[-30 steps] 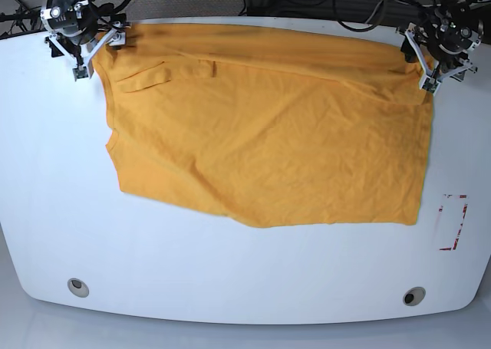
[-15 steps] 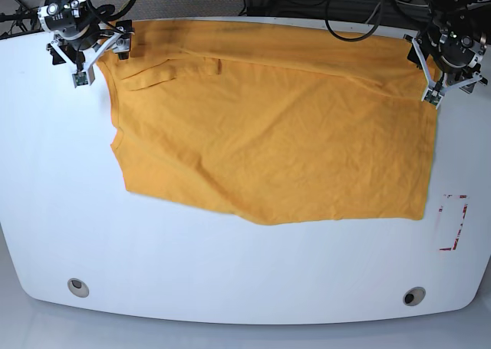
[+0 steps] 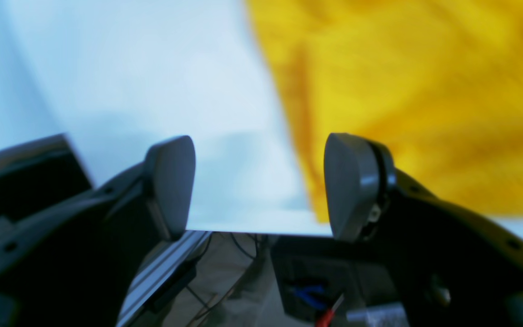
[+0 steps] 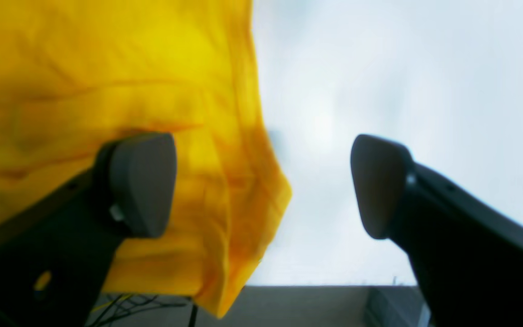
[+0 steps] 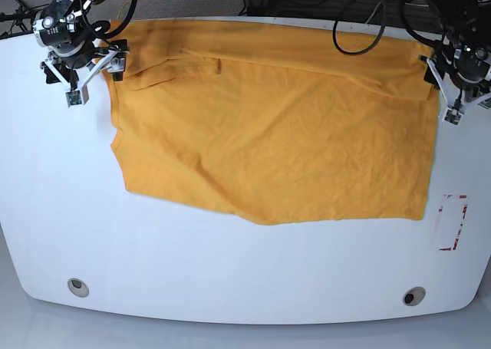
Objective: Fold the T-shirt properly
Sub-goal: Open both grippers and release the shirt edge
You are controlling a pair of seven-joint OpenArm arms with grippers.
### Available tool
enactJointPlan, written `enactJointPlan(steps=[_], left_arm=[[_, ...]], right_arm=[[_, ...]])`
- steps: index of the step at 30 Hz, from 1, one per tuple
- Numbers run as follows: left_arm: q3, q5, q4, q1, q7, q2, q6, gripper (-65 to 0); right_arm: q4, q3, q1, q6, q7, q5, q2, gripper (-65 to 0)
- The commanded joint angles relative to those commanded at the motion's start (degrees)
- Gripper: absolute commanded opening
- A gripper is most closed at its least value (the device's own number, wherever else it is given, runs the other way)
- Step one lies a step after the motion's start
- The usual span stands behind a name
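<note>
Here, nearest you in the base view, there are two round holes (image 5: 77, 287) in the white table (image 5: 230, 280) close to its front edge, and a red-marked rectangle (image 5: 453, 222) sits at the right side. Beyond that bare strip you see the T-shirt (image 5: 276, 126) spread flat, plain orange side up, wrinkled, its front hem running slantwise and its far edge reaching the back of the table. At the far corners you find both arms. Your left gripper (image 3: 259, 186) has its jaws spread wide with nothing between them, one pad over the shirt's edge, the other over bare table. Your right gripper (image 4: 261, 181) is likewise agape and empty, the shirt's corner hanging just off the table's back edge
</note>
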Motion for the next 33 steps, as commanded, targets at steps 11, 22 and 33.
enactJointPlan(steps=[11, 22, 33], left_arm=[[-1.1, 0.4, -1.0, -6.3, 0.0, 0.3, 0.0, -22.9], [-2.8, 0.5, -1.2, -6.7, -0.1, 0.3, 0.0, -22.9], [-2.9, 0.4, -2.4, -6.9, -1.0, 0.3, 0.0, -22.9]], right_arm=[[-6.3, -2.8, 11.2, 0.0, -3.6, -0.1, 3.1, -7.5], [-20.5, -5.0, 23.6, 0.0, -2.3, -0.1, 6.2, -7.5], [-39.4, -9.8, 32.9, 0.0, 7.6, -0.1, 9.0, -7.5]])
